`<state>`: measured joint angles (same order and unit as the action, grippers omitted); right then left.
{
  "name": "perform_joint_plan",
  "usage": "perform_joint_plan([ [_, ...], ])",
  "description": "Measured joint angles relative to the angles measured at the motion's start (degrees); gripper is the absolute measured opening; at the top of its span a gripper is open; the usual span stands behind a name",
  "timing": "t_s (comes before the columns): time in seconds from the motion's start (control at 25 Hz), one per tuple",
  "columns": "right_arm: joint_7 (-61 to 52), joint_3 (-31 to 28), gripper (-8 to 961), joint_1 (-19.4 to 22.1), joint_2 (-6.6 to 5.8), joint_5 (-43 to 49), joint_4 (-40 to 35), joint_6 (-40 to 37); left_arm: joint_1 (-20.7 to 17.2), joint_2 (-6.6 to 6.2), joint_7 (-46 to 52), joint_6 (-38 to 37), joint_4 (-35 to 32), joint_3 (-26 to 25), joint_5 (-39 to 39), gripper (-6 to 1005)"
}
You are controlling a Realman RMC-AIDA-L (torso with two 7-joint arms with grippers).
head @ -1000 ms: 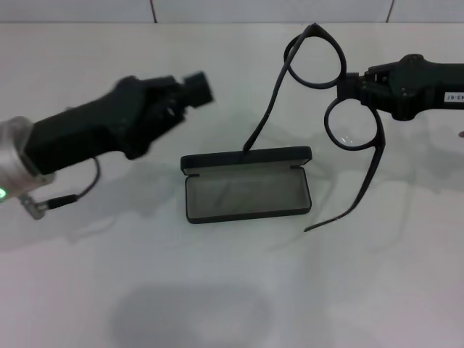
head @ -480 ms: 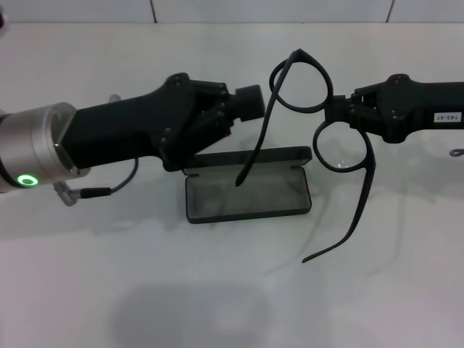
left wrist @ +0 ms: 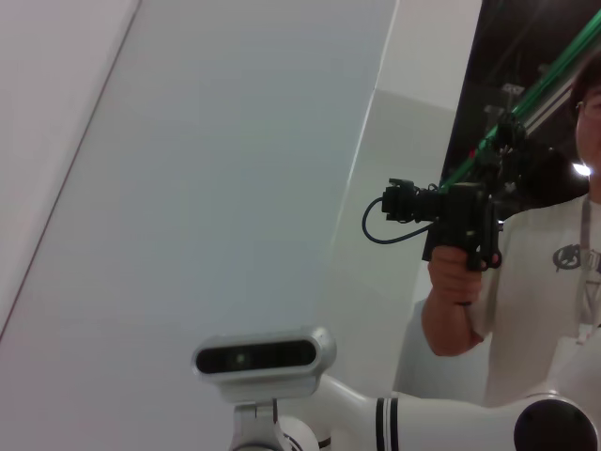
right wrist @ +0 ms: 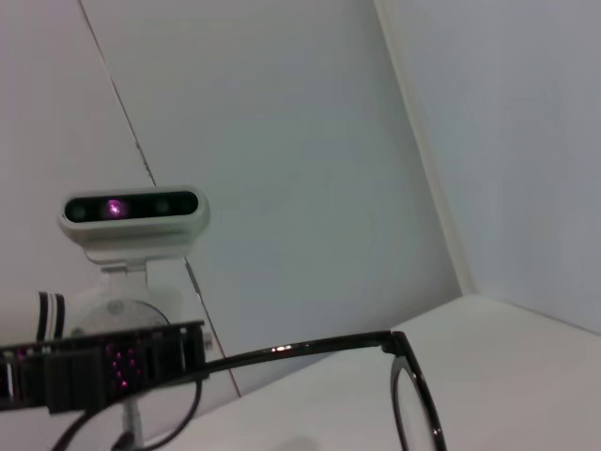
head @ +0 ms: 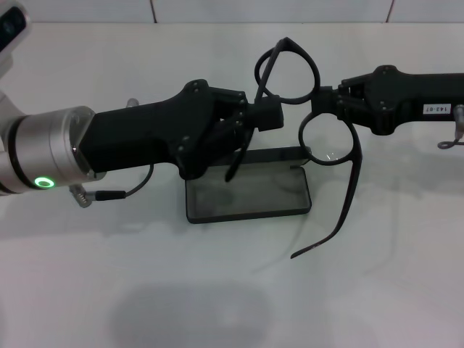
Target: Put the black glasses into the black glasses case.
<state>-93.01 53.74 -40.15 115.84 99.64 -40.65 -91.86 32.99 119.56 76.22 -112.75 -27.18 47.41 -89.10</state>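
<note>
My right gripper (head: 324, 107) is shut on the bridge of the black glasses (head: 330, 139) and holds them in the air above the far right end of the case. The lenses stand one above the other and both temple arms hang open. The black glasses case (head: 250, 194) lies open on the white table, grey lining up; the left part of its lid is hidden behind my left arm. My left gripper (head: 270, 116) is over the case with its fingers together, crossing in front of the left temple arm. The right wrist view shows a temple arm (right wrist: 310, 349) and a lens rim.
The white table (head: 217, 290) lies around the case. The left wrist view shows only a wall, the robot's head camera (left wrist: 265, 357) and a person (left wrist: 526, 272) holding a device.
My left arm has swung in from the left over the case until its gripper crosses the left temple arm. My right gripper has carried the glasses slightly left and nearer the front.
</note>
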Motion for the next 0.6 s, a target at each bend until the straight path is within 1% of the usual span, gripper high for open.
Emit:
perform_joint_plan([
  [0.2, 0.01, 1.28, 58, -0.07, -0.01, -3.03, 0.09, -0.92, 0.14, 0.14, -0.87, 0.09, 0.57, 0.05, -0.17, 10],
  [0.44, 0.01, 1.64, 58, -0.10, -0.04, -5.39, 0.58, -3.21, 1.15, 0.15, -2.53, 0.08, 2.50, 0.07, -0.19, 10],
  [0.6, 0.01, 1.91, 58, -0.10, -0.05, -7.17, 1.63, -4.76, 1.47, 0.15, -3.33, 0.05, 3.05, 1.16, 0.34, 10],
])
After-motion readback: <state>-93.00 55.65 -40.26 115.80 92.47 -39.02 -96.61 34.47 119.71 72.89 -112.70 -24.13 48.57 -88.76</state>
